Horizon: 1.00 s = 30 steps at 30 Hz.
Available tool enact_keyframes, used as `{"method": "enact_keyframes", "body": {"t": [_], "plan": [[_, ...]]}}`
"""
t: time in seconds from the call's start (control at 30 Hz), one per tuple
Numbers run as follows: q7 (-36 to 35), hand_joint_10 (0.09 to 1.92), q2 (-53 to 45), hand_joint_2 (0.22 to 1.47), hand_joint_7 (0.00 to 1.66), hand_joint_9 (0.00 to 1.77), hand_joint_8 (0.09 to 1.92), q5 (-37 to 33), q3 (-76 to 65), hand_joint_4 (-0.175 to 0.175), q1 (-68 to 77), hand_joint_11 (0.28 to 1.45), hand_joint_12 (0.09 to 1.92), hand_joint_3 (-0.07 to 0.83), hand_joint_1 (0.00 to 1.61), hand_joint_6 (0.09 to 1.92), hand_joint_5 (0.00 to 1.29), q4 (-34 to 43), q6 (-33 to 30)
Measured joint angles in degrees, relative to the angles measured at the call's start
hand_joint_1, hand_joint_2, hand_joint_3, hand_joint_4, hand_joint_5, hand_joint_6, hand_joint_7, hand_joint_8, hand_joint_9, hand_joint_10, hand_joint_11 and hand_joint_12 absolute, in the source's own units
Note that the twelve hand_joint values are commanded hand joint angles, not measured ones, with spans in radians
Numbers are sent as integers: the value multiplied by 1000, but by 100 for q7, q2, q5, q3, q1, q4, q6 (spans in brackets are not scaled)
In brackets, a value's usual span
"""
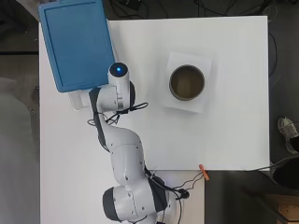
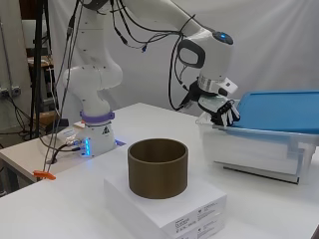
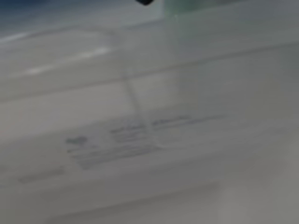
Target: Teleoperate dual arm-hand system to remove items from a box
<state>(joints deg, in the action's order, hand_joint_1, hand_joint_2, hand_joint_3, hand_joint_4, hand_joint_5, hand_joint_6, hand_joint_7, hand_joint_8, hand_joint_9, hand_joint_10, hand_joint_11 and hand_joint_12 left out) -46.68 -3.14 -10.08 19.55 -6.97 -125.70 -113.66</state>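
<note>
A clear plastic box (image 2: 254, 149) with a blue lid (image 2: 279, 112) stands at the table's far side; in the overhead view the lid (image 1: 74, 42) fills the upper left and a strip of the box (image 1: 78, 99) shows below it. The lid sits slightly tilted on the box, and what the box holds is hidden. My hand (image 2: 222, 112) is at the box's end nearest the arm, its fingers curled round the lid's edge there. From overhead the arm's wrist covers the hand. The wrist view is filled by the box's clear wall (image 3: 140, 121), very close.
A brown open cylinder (image 1: 187, 82) stands on a flat white carton (image 1: 201, 105) at the table's middle right, nearer the camera in the side view (image 2: 157, 167). A small orange clip (image 1: 203, 171) sits at the table's edge by the arm's base. Cables trail from the arm.
</note>
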Motion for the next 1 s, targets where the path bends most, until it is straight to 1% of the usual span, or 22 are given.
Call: {"method": "enact_keyframes", "body": {"t": [0.03, 0.07, 0.1, 0.13, 0.17, 0.2, 0.23, 0.27, 0.3, 0.37, 0.43, 0.5, 0.57, 0.6, 0.67, 0.7, 0.83, 1.0], "plan": [[-191, 988, 217, 1001, 561, 722, 941, 48, -14, 99, 36, 702, 891, 4, 495, 896, 377, -252, -301], [-321, 588, 479, 942, 352, 483, 528, 149, -14, 74, 51, 554, 508, 2, 304, 498, 239, -494, -600], [-333, 332, 711, 921, 259, 373, 276, 281, 16, 63, 71, 473, 269, 2, 207, 259, 195, -659, -791], [-259, 183, 898, 924, 240, 360, 139, 426, 50, 58, 96, 443, 137, 2, 153, 129, 196, -729, -852], [-145, 118, 998, 986, 405, 541, 87, 570, 81, 69, 114, 526, 87, 8, 113, 87, 331, -714, -810], [50, 87, 1007, 1043, 558, 673, 87, 789, 147, 86, 157, 613, 87, 6, 69, 87, 459, -620, -657], [212, 87, 925, 1078, 641, 736, 87, 967, 201, 90, 186, 658, 87, 4, 37, 87, 516, -499, -498], [343, 87, 815, 1094, 684, 760, 87, 1103, 246, 89, 222, 669, 87, 1, 19, 87, 538, -380, -386], [481, 87, 663, 1101, 705, 765, 87, 1232, 290, 89, 272, 666, 87, -1, 10, 87, 548, -227, -252], [710, 87, 470, 1115, 735, 768, 87, 1261, 364, 86, 341, 672, 87, 2, 15, 87, 563, 6, 45], [918, 87, 473, 1113, 679, 699, 87, 1216, 522, 75, 420, 645, 87, -1, 22, 87, 544, 135, 341], [1108, 87, 648, 1105, 654, 667, 87, 1331, 640, 62, 495, 631, 87, -4, 27, 87, 523, 255, 670], [1228, 87, 832, 1101, 680, 691, 87, 1517, 755, 54, 581, 643, 87, -3, 43, 87, 524, 578, 1066], [1280, 87, 879, 1104, 702, 714, 87, 1484, 843, 52, 634, 655, 87, -1, 56, 87, 534, 791, 1238], [1472, 87, 947, 1112, 731, 748, 87, 1276, 984, 56, 717, 676, 87, 3, 80, 87, 561, 944, 1559], [1558, 87, 1047, 1114, 740, 759, 87, 1105, 1051, 56, 770, 684, 87, 3, 89, 87, 566, 892, 1721], [1537, 87, 1331, 1121, 776, 803, 87, 470, 1096, 52, 912, 721, 87, 4, 104, 87, 582, 410, 1777], [1231, 87, 1790, 1126, 792, 823, 87, -498, 918, 42, 1048, 729, 87, 4, 109, 87, 576, -714, 1436]]}}
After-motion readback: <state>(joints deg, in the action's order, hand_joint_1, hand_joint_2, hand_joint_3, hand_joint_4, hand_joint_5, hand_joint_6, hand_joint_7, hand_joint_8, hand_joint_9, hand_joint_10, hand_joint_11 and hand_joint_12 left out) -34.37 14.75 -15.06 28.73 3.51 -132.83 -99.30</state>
